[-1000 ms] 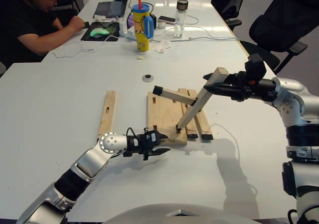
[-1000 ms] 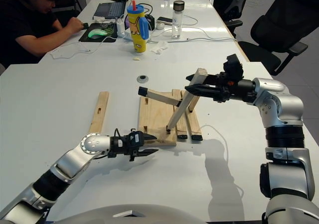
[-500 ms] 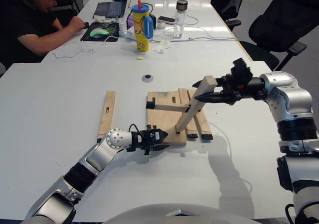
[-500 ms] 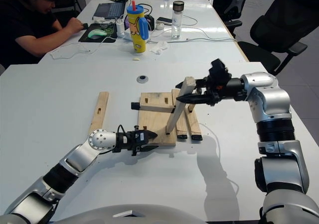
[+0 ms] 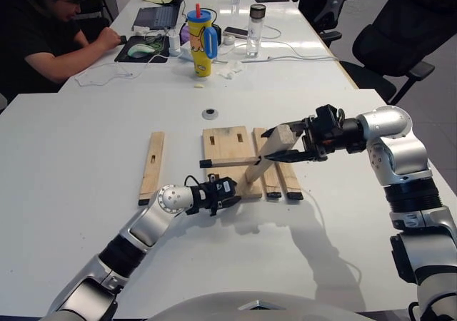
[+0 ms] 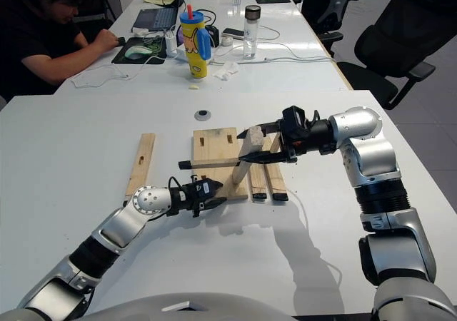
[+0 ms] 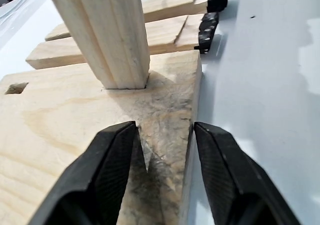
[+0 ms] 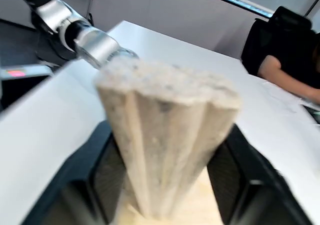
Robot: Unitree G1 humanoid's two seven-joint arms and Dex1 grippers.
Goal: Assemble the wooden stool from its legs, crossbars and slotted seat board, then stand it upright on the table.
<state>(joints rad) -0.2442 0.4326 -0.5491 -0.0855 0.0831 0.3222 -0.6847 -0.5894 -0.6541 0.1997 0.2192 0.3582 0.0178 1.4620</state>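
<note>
Stool (image 5: pixel 239 180), wooden, part-assembled. It lies mid-table in front of the robot and is not yet standing.

1. Table (image 5: pixel 78 143), white. It bears every part.
2. Seat board (image 5: pixel 223 143), slotted. It lies flat, with its long axis running away from the robot.
3. Leg (image 5: pixel 265 160), with a crossbar (image 5: pixel 227 162) fixed to it. The foot sits in the slot at the board's near right corner. The long axis climbs from there up and toward the robot's right, well off upright. The crossbar juts toward the robot's left, roughly level above the board.
4. Pair of loose legs (image 5: pixel 289 178). They lie flat, side by side, along the board's right edge, with their black caps toward the robot.
5. Slotted rail (image 5: pixel 153 162). It lies flat, apart from the board on its left and parallel to it.
6. Right gripper (image 5: pixel 287 141). Its fingers (image 8: pixel 235 180) are opening around the leg's upper end, and it comes in from the right.
7. Left gripper (image 5: pixel 230 195). Its fingers (image 7: pixel 112 170) are spread and straddle the board's near right corner, just beside the leg's foot. One finger is over the top face and the other is just off the edge (they are not closed on the wood, going by the wrist view).

Note on the coming move: it turns on the leg's lean. The top end lies to the right of its slot. The right arm, which is letting go of the leg, would likely have to swing it leftward toward vertical. The left arm, nearer the foot, is placed to steady the board.
</note>
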